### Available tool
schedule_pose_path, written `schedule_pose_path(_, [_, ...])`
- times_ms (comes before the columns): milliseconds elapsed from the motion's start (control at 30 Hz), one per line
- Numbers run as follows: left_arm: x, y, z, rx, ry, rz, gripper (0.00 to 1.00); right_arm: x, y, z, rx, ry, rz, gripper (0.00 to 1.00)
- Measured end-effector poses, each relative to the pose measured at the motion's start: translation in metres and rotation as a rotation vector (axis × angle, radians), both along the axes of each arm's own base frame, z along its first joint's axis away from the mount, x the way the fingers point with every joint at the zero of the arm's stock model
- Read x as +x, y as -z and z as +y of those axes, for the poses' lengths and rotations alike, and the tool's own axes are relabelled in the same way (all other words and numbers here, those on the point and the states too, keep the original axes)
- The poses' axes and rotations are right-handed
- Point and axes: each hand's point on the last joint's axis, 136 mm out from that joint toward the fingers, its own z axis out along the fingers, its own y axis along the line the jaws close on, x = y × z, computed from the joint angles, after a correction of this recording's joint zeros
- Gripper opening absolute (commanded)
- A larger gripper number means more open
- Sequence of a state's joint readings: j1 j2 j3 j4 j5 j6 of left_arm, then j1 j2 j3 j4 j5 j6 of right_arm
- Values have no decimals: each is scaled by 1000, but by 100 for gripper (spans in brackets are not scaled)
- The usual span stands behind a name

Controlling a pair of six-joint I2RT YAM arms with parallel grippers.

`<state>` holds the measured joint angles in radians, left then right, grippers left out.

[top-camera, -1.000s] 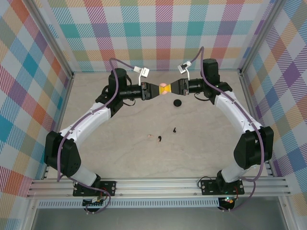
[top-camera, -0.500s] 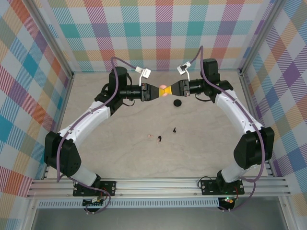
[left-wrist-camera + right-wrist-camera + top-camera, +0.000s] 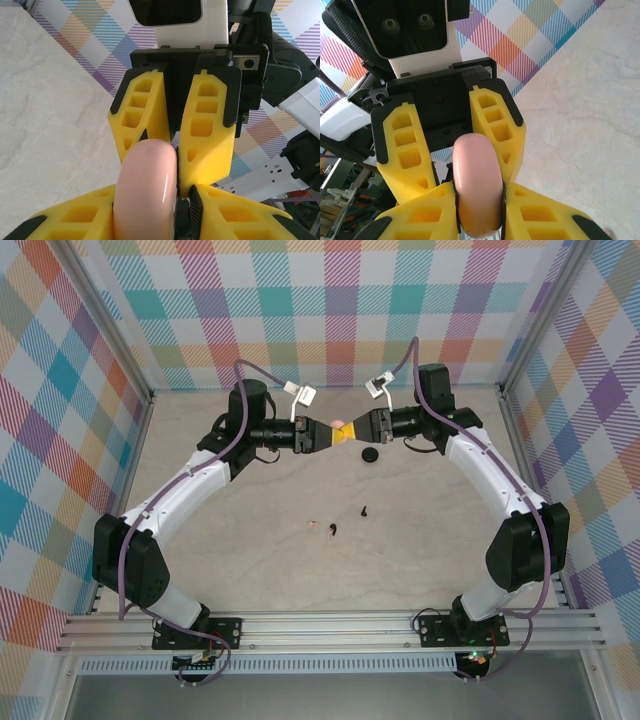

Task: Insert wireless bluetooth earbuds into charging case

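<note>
Top external view has the left gripper (image 3: 328, 433) and right gripper (image 3: 353, 430) meeting nose to nose above the far middle of the table (image 3: 420, 560). Both are clamped on the pink charging case (image 3: 340, 426), which looks closed. Over the last second the joined pair has edged slightly toward the bases; nothing else has moved. The right wrist view shows its yellow fingers (image 3: 427, 210) pinching the case's flanks. One black earbud (image 3: 366, 510), a second black earbud (image 3: 331, 531) and a whitish earbud (image 3: 312, 526) lie untouched nearer the bases, well apart from the case. A black disc (image 3: 370, 454) rests near the grippers. The step in hand seems to be opening the case; no insertion has begun.
</note>
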<state>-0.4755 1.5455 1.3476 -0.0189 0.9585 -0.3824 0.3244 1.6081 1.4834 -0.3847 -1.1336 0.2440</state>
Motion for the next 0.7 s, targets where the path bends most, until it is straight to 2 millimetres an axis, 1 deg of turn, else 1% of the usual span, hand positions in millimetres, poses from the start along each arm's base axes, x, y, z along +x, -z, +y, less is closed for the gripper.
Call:
schedule_pose_path(67, [0, 1, 0, 5, 2, 2, 31, 0, 0, 0, 0, -1, -1, 24])
schedule_pose_path(133, [-1, 2, 1, 10, 2, 4, 24, 0, 0, -1, 0, 0, -6, 25])
schedule_pose_path(167, [-1, 2, 2, 12, 2, 5, 23, 0, -1, -1, 0, 0, -8, 26])
schedule_pose_path(233, [0, 2, 2, 14, 1, 0, 22, 1, -1, -1, 0, 0, -14, 26])
schedule_pose_path(333, [0, 2, 2, 17, 1, -4, 18, 1, 0, -1, -5, 3, -13, 30])
schedule_pose_path(433, [1, 3, 3, 22, -8, -6, 18, 2, 1, -2, -19, 15, -9, 39])
schedule_pose_path(467, [2, 3, 3, 23, -11, -7, 18, 3, 2, -2, -27, 23, -9, 44])
schedule_pose_path(500, [3, 4, 3, 27, -16, -4, 18, 5, 4, -2, -36, 34, -12, 46])
schedule_pose_path(700, [9, 8, 4, 58, -53, -22, 21, 13, 11, -5, -97, 108, -35, 50])
